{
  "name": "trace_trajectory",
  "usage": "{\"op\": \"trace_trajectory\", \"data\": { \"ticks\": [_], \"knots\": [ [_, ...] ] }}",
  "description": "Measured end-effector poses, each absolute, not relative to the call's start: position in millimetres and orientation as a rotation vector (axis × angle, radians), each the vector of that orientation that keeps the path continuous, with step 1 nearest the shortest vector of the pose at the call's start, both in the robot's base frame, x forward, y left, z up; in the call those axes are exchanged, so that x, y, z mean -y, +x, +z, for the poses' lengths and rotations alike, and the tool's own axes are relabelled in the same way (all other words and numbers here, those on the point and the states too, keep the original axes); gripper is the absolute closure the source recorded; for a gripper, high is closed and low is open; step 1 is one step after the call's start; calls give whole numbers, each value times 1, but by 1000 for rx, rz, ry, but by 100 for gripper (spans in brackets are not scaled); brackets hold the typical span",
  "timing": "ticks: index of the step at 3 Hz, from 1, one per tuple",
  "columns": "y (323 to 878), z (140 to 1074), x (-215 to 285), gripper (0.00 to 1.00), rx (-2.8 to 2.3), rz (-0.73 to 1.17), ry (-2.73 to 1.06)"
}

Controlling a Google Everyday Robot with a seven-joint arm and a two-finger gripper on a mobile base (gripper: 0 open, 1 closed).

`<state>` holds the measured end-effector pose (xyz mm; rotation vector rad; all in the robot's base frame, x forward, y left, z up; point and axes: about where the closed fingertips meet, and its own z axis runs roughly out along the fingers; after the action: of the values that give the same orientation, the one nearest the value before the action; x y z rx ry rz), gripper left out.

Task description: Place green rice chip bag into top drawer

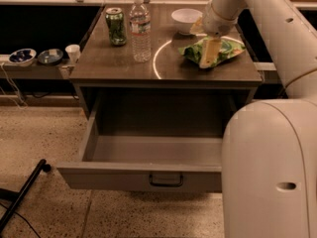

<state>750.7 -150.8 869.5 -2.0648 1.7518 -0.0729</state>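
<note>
The green rice chip bag (232, 47) lies crumpled on the right side of the cabinet top (119, 66), in front of a white bowl. My gripper (210, 53) hangs from the white arm and reaches down onto the middle of the bag, covering part of it. The top drawer (124, 176) is pulled fully open below the cabinet top. Its inside (153, 150) holds nothing, and its small dark handle (166, 181) sits at the centre of the front panel.
A green soda can (115, 26) and a clear water bottle (140, 29) stand at the back left of the top; a white bowl (185, 19) at the back. My white base (270, 172) fills the right foreground. Small bowls (22, 56) and a cup (73, 52) sit on a low ledge left.
</note>
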Motion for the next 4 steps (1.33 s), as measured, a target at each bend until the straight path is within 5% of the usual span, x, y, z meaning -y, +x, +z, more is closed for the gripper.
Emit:
{"op": "trace_trajectory", "data": {
  "ticks": [2, 3, 4],
  "knots": [
    [765, 835, 161, 47, -1771, -23, -2091],
    [764, 840, 159, 78, -1749, -20, -2090],
    [755, 870, 137, 99, -1627, -16, -2088]
  ]
}}
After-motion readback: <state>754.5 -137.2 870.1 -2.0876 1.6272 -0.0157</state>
